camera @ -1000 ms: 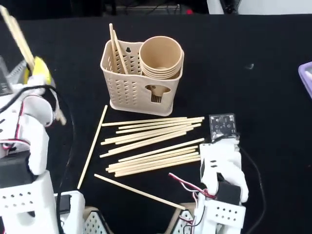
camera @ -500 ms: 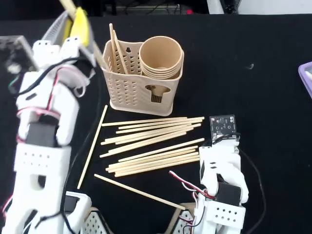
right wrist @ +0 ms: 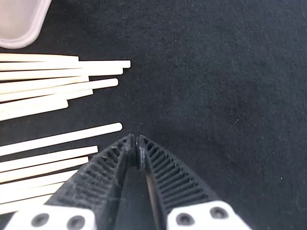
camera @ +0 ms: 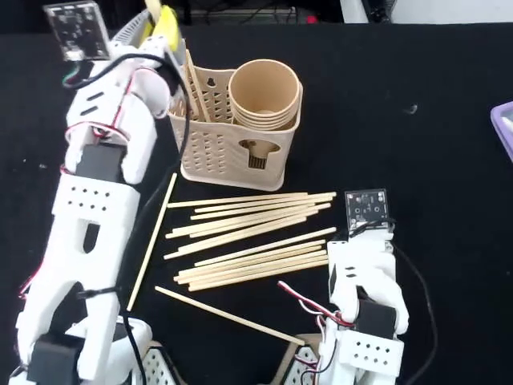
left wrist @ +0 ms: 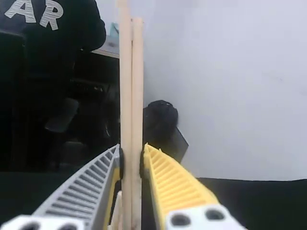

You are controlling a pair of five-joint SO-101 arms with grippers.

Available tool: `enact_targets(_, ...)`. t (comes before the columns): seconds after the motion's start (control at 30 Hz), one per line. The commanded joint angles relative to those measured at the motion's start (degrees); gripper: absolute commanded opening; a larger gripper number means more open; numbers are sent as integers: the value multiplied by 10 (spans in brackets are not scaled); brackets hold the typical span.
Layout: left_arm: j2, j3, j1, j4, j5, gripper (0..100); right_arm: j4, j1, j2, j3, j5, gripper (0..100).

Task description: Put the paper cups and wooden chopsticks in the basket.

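The beige basket (camera: 210, 146) stands at the back of the black table. A stack of paper cups (camera: 264, 90) fills its right compartment, and chopsticks (camera: 192, 76) lean in its left one. My left gripper (camera: 159, 22), one finger yellow and one grey, hangs at the basket's left rim. It is shut on two wooden chopsticks (left wrist: 130, 86) held upright between its fingers (left wrist: 165, 175). Several loose chopsticks (camera: 248, 237) lie in front of the basket. My right gripper (right wrist: 135, 143) is shut and empty, low over the table just off their right ends.
One chopstick (camera: 152, 241) lies apart at the left, another (camera: 228, 315) slants near the front. The right arm's base (camera: 365, 321) sits at the front right. A purple container's edge (camera: 505, 120) shows at the far right.
The left arm has swung from the table's left edge up and right to the basket's left rim, carrying the chopsticks. The right arm has kept still.
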Motion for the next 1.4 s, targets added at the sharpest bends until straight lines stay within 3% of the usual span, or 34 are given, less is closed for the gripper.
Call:
enact_targets(0.0, -2, 8, 15, -12, 2, 34, -1, 7, -46, -2, -3, 15)
enact_targets(0.17, -2, 24, 15, -9, 2, 113, -1, 7, -46, -2, -3, 15)
enact_targets(0.5, -21, 17, 3, 10, -6, 112, -1, 7, -46, -2, -2, 15)
enact_targets(0.67, -100, 7, -39, 151, -67, 112, 3, 7, -46, -2, -2, 15)
enact_targets(0.77, -166, 25, -85, 280, -104, 112, 3, 7, -46, -2, -2, 15)
enact_targets(0.9, -252, 102, -174, 447, -145, 112, 4, 7, -46, -2, -2, 15)
enact_targets(1.0, -313, 205, -241, 519, -189, 112, 4, 8, -51, -2, -2, 15)
enact_targets(1.1, -354, 354, -288, 493, -230, 113, 4, 8, -51, -16, -2, 15)
enact_targets(1.23, -378, 553, -293, 385, -257, 115, 71, 11, -51, -109, 18, 15)
enact_targets(1.37, -383, 617, -292, 334, -256, 115, 128, 2, -47, -231, 98, 15)
